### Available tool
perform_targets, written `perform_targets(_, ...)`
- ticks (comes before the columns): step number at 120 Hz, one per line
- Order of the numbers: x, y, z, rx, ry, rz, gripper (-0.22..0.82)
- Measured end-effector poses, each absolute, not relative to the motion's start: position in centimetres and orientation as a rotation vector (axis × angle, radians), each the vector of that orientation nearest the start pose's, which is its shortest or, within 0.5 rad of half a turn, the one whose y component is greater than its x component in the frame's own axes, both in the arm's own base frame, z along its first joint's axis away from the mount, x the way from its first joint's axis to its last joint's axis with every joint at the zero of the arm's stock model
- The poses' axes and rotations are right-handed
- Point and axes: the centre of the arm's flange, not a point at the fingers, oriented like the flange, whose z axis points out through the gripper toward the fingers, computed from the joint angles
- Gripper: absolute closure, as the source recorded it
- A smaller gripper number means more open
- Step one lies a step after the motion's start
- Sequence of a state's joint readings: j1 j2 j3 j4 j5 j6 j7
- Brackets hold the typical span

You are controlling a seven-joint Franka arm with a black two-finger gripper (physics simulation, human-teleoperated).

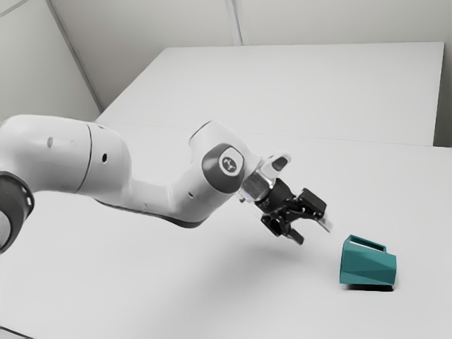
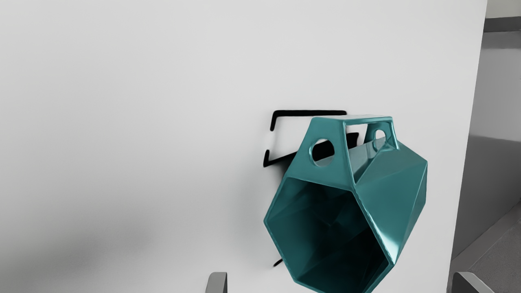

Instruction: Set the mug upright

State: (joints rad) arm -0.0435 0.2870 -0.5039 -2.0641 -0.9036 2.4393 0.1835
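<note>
And the mug lies on its side beyond the pincer, mouth facing those spread, empty jaws, its righting left to do!

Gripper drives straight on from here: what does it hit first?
Probably the teal mug, lying on its side with its mouth toward the open gripper. Depth is unclear, so the table might come first.

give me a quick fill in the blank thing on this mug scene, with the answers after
The mug is not upright but lies on its ____. Its handle points not down but ____. Its open end faces not away from the gripper but ____ it. The gripper is not shut but ____.
Missing words: side; up; toward; open
</note>
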Motion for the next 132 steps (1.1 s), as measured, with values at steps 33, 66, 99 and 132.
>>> perform_targets(33, 51.4, -35.3, 29.4, 2.333, 0.012, -0.095, 0.0)
perform_targets(66, 50.3, -38.6, 29.3, 2.274, 0.052, -0.1, 0.0)
perform_targets(99, 50.8, -39.3, 29.2, 2.248, 0.077, -0.09, 0.5)
perform_targets(132, 50.8, -39.3, 30.2, 2.244, 0.07, -0.065, 0.71)
